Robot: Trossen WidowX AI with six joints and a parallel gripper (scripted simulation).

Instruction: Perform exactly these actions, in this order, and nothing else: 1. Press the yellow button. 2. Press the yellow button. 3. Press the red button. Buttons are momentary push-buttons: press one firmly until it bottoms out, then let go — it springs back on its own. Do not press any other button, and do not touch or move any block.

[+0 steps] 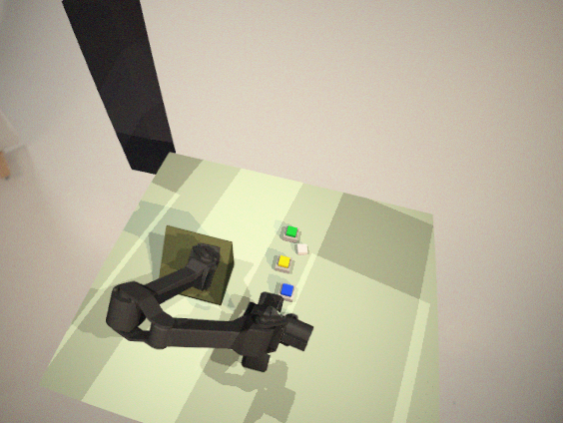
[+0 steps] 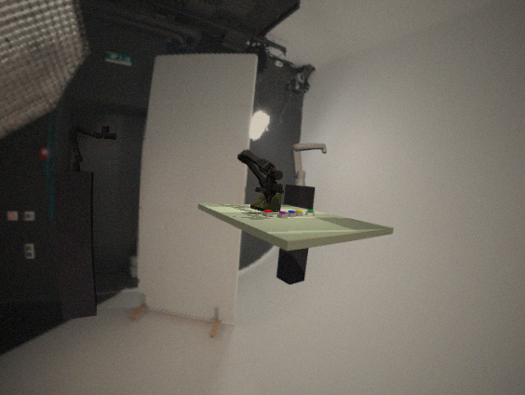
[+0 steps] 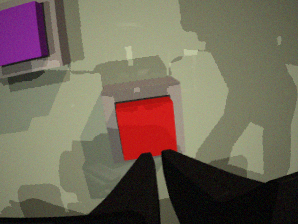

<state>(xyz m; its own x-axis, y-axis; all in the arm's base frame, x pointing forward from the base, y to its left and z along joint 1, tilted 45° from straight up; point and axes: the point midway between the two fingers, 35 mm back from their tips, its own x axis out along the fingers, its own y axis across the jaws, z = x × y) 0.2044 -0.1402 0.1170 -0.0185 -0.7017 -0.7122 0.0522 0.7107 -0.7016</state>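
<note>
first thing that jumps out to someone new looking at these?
In the wrist view, the red button fills the centre, with the shut gripper poised right at its near edge and a purple button off to the upper left. From the top, the dark arm sprawls across the pale green table, beside the green, yellow and blue buttons.

A pale green tabletop (image 2: 298,235) with a black pedestal (image 2: 292,265) behind it is seen before a white standing panel (image 2: 195,186), grey floor (image 2: 326,354) and dark left wall (image 2: 47,210).
</note>
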